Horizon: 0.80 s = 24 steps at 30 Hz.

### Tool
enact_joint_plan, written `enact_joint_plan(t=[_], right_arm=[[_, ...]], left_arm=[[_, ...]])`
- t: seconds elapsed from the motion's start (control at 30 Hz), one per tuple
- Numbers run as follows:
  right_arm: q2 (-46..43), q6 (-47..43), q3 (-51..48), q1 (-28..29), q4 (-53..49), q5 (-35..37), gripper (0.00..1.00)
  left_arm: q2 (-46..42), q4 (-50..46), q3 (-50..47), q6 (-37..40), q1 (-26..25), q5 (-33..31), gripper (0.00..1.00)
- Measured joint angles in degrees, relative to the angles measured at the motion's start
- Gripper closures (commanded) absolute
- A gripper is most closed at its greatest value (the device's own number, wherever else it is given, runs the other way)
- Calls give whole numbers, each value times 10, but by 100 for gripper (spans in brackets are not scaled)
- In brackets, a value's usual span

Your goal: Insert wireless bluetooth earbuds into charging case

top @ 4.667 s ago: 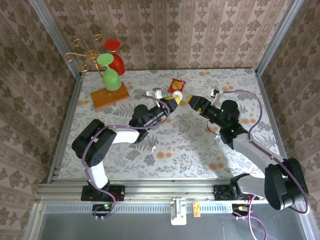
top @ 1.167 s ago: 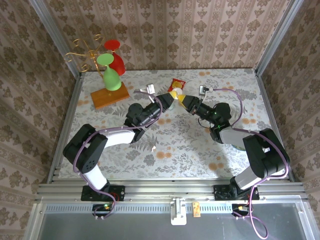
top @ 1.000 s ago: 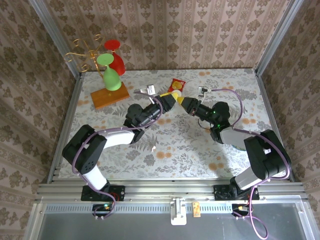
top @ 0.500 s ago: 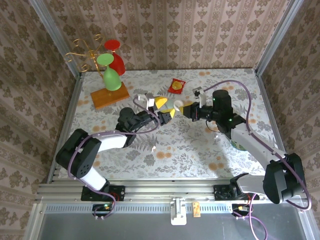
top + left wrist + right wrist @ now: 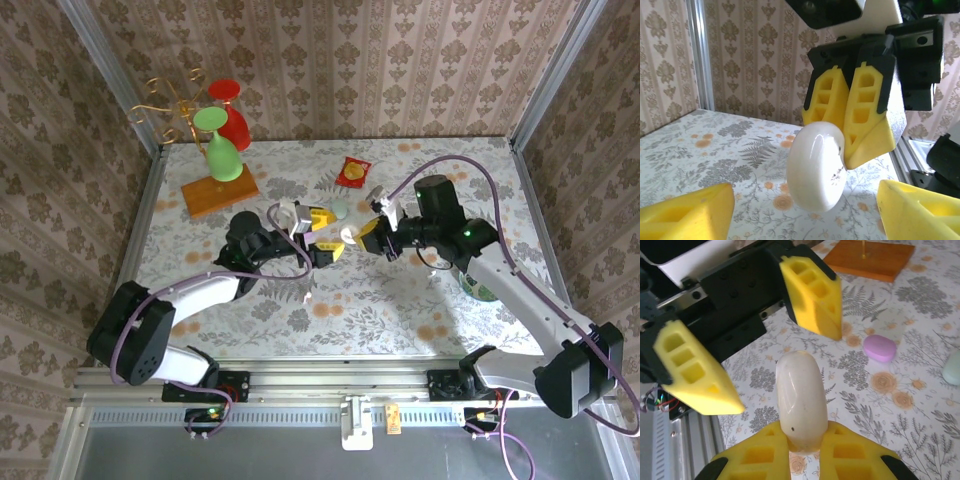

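My right gripper [image 5: 360,235] [image 5: 805,437] is shut on a glossy white egg-shaped charging case [image 5: 349,236] [image 5: 801,399], closed and held by one end above the table. The case pokes between the wide yellow fingers [image 5: 812,295] of my open left gripper [image 5: 329,232] [image 5: 805,196], touching neither. In the left wrist view the case [image 5: 815,169] hangs under the right gripper's yellow pads [image 5: 860,120]. A lilac charging case lies on the cloth beyond the white one. A pale greenish piece [image 5: 340,210] [image 5: 953,367] lies close by.
A red-and-yellow packet [image 5: 353,170] lies behind the grippers. An orange wooden board [image 5: 219,192] [image 5: 870,260] with green and red goblets stands at the back left. A tiny whitish bit [image 5: 308,296] lies nearer the front. A green object [image 5: 480,286] sits under the right arm.
Both grippers have drawn back toward the near edge. The right gripper still holds the case and has brought it between the left gripper's spread fingers.
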Motion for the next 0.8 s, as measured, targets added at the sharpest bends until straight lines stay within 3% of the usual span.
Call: enact_joint_plan(t=[0.4, 0.8], right_arm=[[0, -25, 5, 23, 22, -9, 93], [-2, -34, -6, 24, 61, -32, 92]], left_arm=[[-7, -12, 0, -2, -8, 35, 55], [-7, 23, 0, -45, -5, 46, 70]])
